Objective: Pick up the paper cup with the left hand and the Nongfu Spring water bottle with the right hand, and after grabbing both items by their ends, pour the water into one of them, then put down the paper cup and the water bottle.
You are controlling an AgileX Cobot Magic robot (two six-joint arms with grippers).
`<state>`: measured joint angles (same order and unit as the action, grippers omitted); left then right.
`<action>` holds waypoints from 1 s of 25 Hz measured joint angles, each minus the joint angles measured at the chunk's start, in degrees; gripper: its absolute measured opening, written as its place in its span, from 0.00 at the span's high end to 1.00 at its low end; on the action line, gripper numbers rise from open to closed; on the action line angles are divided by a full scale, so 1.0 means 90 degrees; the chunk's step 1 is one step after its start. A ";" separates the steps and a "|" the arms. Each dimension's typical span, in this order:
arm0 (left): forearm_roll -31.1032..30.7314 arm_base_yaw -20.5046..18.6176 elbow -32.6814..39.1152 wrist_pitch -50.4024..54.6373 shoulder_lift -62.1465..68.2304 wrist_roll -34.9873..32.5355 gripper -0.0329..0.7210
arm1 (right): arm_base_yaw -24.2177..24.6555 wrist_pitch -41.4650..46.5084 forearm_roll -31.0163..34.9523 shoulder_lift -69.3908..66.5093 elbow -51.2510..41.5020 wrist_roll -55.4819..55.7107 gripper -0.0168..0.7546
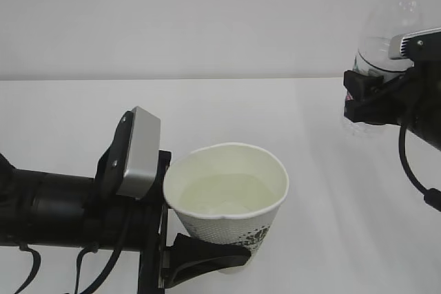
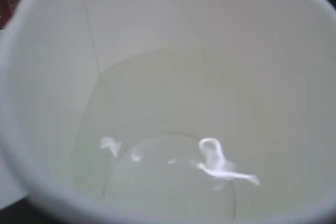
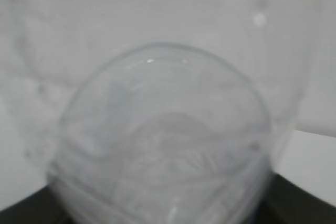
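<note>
Paper cup low in the centre of the frame, clamped near its base by the left hand, gripper wrapped round the lower wall. Holds a pale pool of water in the bottom, glinting in the left wrist view. Thin walls, soft, easy to crush; rim already pulled slightly out of round. Light in itself, but weighted now and ready to slop if tipped. Best kept upright and lowered slowly, squeeze no tighter than it is.

Water bottle up in the top right corner, upright, open neck with red ring at the very top edge. Gripped low on its body by the right hand, gripper closed round the clear ribbed plastic. Looks near empty, so probably light, springy and slick; thin plastic likely to buckle under a hard pinch. Right wrist view too blurred to show more than the rounded clear body filling the frame.

Pouring seems done, judging by water in the cup and bottle standing straight; setting both down looks like what remains.

White worktop bare between and below the two, nothing standing in the way. Cup and bottle well apart. Black cable looping down at the right edge, the one thing to mind on the way down.
</note>
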<state>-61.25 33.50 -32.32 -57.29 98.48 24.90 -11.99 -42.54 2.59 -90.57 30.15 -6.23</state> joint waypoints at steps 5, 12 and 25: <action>0.0000 0.0000 0.0000 0.0000 0.0000 0.0000 0.30 | 0.0345 -0.0011 0.0085 0.0000 -0.0013 0.0000 0.42; 0.0000 0.0000 0.0000 0.0000 0.0000 0.0000 0.30 | 0.0503 -0.0191 0.0158 -0.0124 -0.0022 0.0000 0.42; 0.0000 0.0000 0.0000 0.0024 0.0000 0.0000 0.30 | 0.0503 -0.1023 0.0087 -0.1555 0.0040 0.0037 0.42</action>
<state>-61.25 33.50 -32.32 -57.07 98.48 24.90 -7.46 -51.75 3.37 -104.57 30.51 -5.90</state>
